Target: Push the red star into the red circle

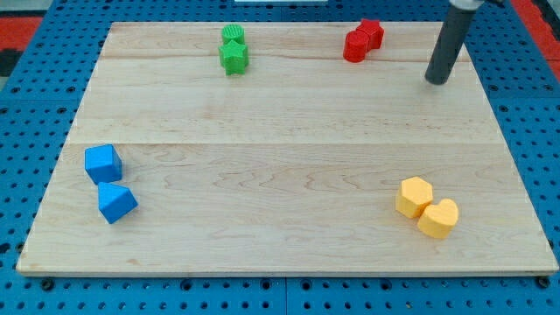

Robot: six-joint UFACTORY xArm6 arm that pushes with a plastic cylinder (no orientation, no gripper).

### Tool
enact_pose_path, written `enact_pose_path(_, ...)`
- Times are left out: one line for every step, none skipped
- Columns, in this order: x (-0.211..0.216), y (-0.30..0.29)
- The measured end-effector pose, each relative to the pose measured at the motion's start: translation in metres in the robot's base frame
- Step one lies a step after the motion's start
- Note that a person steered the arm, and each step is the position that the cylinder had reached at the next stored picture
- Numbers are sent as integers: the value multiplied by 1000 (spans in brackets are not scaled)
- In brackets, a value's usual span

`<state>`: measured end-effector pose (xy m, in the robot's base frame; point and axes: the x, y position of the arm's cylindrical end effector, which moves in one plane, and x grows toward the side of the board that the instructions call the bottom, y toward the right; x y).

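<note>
Light wooden board [289, 166] fills frame, resting on blue pegboard table [26, 52].

Upper middle: green ridged cylinder block [233, 35] touching green star block [234, 58] just below it.

Upper right: red star block [371, 32] touching red circle block [355, 46] at its lower left.

My tip [437, 81], end of dark rod, right of red pair, apart from it.

Lower left: blue cube block [103, 163] above blue wedge-like block [116, 202], touching.

Lower right: yellow hexagon block [414, 196] touching yellow heart block [438, 218] at its lower right.
</note>
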<state>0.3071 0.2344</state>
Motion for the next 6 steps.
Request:
enact_pose_path(-42,11)
enact_pose_path(-112,11)
enact_pose_path(-115,-14)
enact_pose_path(-115,-68)
enact_pose_path(-108,-80)
enact_pose_path(-104,-119)
